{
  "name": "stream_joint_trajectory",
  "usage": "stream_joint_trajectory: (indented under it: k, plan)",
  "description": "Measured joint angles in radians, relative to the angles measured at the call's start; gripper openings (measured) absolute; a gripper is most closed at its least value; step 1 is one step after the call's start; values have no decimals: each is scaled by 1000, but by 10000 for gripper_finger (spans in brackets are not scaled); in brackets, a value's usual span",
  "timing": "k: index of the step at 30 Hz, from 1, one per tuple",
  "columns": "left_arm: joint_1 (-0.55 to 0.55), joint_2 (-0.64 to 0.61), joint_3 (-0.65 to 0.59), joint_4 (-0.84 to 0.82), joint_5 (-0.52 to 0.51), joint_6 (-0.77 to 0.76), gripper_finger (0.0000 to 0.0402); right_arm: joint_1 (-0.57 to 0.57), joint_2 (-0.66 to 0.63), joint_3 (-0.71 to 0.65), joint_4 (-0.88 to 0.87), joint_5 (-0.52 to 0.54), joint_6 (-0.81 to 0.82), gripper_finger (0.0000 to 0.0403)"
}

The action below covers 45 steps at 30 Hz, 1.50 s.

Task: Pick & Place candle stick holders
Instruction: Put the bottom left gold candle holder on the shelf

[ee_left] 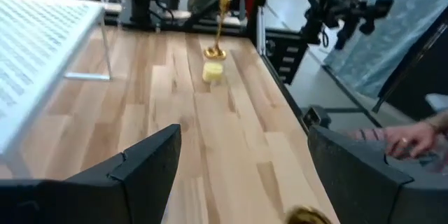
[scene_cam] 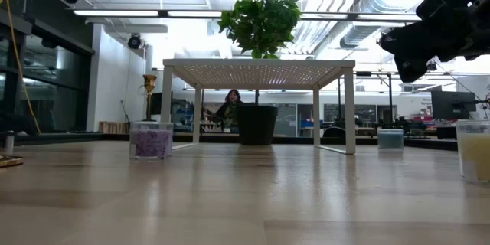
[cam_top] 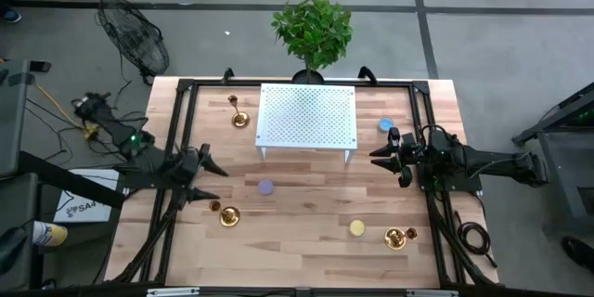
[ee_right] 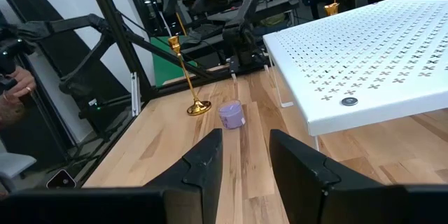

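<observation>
High view, holder beside left tool

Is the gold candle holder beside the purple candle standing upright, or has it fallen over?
Upright. In the right wrist view the candle stick holder stands on its round base beside the purple candle, stem rising nearly vertical.

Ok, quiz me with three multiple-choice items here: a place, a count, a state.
1. The blue candle sits: A under the white rack; B beside the rack, on the right arm's side; C at the front edge.
2. Gold candle stick holders number: A two; B three; C five.
3. The left end effector is: A open, empty; B shut on a holder; C shut on a candle.
Key: B, it lies just off the rack's edge; B, three show from above; A, jaws spread, nothing between.
</observation>
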<state>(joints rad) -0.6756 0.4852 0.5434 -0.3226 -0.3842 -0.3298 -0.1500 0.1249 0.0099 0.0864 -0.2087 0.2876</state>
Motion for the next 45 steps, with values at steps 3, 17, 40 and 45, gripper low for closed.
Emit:
stream_joint_trajectory:
  k: [3,17,40,45]
  plan:
    - [-108,15,0,-13,-97,-24,307,0,0,0,0,0,0,114]
    - [-437,62,1,-232,-361,-273,307,0,0,0,0,0,0,114]
    - [-464,330,1,-194,-493,-434,307,0,0,0,0,0,0,114]
    - [-464,330,1,-187,-518,-434,307,0,0,0,0,0,0,114]
